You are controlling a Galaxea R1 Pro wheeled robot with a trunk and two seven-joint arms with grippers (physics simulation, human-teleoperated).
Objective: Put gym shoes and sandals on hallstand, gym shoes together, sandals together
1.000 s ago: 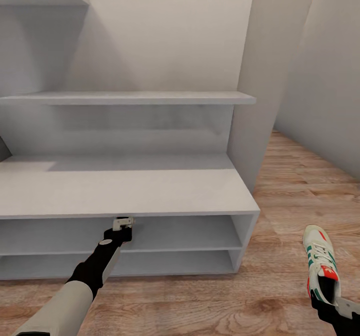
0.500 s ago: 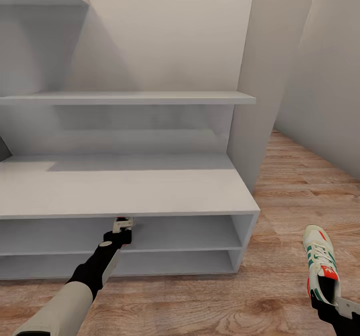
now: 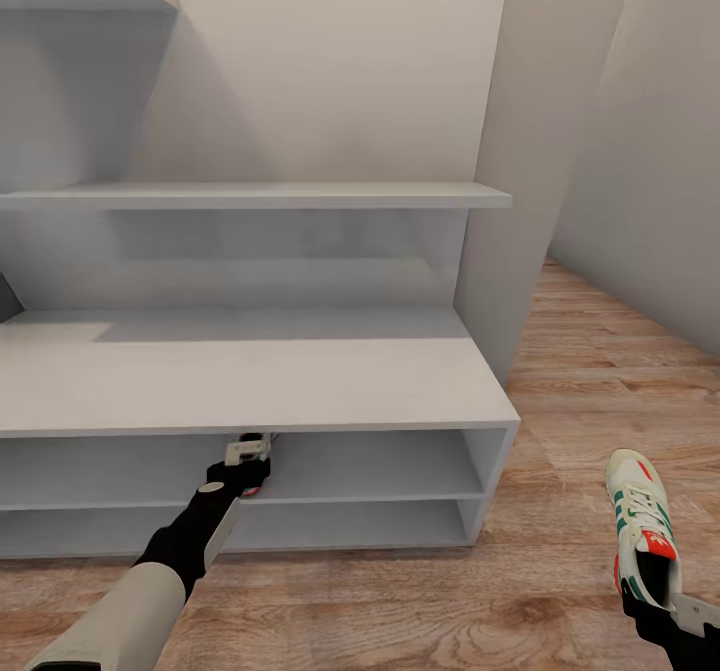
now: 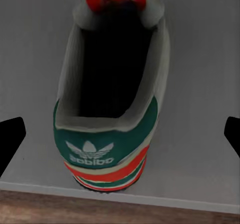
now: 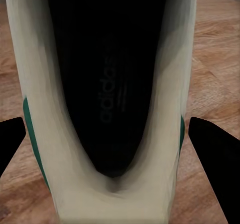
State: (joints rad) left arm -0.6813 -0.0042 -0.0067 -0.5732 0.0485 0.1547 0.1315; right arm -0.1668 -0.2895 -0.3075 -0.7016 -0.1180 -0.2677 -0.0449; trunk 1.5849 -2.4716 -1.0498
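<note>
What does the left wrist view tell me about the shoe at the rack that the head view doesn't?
Left wrist view alone: the heel of one gym shoe with its green tab and logo, its dark opening, the red tongue, resting on a grey shelf surface of the hallstand, with the fingertips spread wide on either side and clear of it.

Head view alone: most of the hallstand, the wall shelf, the corridor floor, and the other gym shoe at the right gripper.

Both: the left gripper at the upper slot's front edge.
</note>
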